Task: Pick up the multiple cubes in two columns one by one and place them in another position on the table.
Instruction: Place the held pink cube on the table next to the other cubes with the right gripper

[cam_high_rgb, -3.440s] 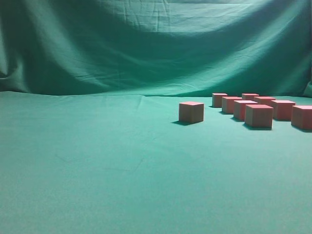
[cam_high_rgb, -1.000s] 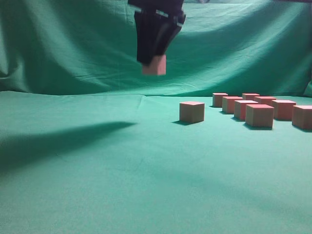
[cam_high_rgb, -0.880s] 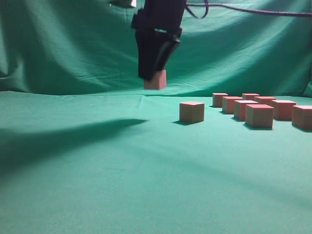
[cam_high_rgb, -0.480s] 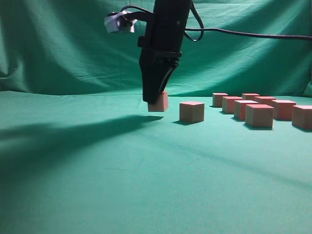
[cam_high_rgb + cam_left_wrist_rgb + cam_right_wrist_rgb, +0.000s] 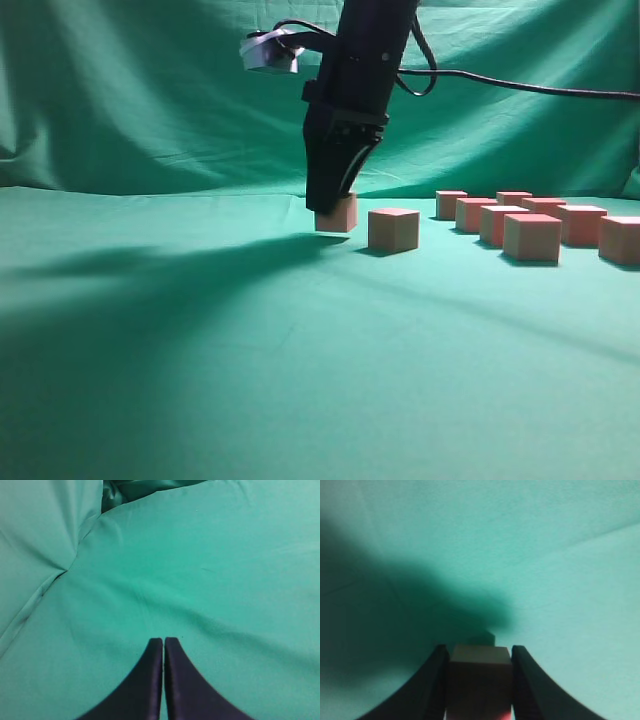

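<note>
My right gripper (image 5: 328, 207) hangs from above at mid-table, shut on a pinkish-red cube (image 5: 338, 214) whose underside is at or just above the green table (image 5: 300, 350); I cannot tell if it touches. In the right wrist view the cube (image 5: 479, 680) fills the gap between the two dark fingers of my right gripper (image 5: 479, 650). Another cube (image 5: 393, 229) stands alone just to its right. Two columns of several cubes (image 5: 530, 237) sit at the far right. My left gripper (image 5: 163, 640) is shut, empty, over bare cloth.
A green cloth backdrop (image 5: 150, 90) rises behind the table. The arm's cable (image 5: 520, 85) runs off to the right above the cube columns. A broad shadow of the arm lies over the left part of the cloth (image 5: 120, 290).
The right arm has come down with the cube from well above the table to cloth level, drifting slightly right toward the lone cube. The cubes on the table have not moved.
</note>
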Robot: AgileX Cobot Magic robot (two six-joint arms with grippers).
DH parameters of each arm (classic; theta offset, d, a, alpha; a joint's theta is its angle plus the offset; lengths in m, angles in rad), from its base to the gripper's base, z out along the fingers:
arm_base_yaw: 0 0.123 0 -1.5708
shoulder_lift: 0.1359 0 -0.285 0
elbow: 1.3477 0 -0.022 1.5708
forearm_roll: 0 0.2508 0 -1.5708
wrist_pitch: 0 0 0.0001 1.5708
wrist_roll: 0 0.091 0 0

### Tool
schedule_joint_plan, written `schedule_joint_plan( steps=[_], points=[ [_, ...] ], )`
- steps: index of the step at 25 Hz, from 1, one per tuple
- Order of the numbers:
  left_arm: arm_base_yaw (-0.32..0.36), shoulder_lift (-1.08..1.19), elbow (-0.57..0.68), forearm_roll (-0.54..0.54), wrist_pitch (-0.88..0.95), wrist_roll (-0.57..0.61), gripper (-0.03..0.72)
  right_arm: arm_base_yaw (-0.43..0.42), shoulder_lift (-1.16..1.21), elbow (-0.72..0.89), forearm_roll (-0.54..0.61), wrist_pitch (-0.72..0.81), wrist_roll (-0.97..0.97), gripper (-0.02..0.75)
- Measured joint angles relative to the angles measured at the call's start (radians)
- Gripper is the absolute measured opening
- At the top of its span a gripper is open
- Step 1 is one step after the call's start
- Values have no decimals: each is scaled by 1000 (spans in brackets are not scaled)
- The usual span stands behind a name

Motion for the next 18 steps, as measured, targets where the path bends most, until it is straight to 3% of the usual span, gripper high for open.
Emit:
schedule_joint_plan(
  steps=[12,18],
  points=[
    [0,0,0,0,0,0,0,0,14,0,34,14,-24,265],
    [0,0,0,0,0,0,0,0,15,0,61,14,10,552]
  ],
)
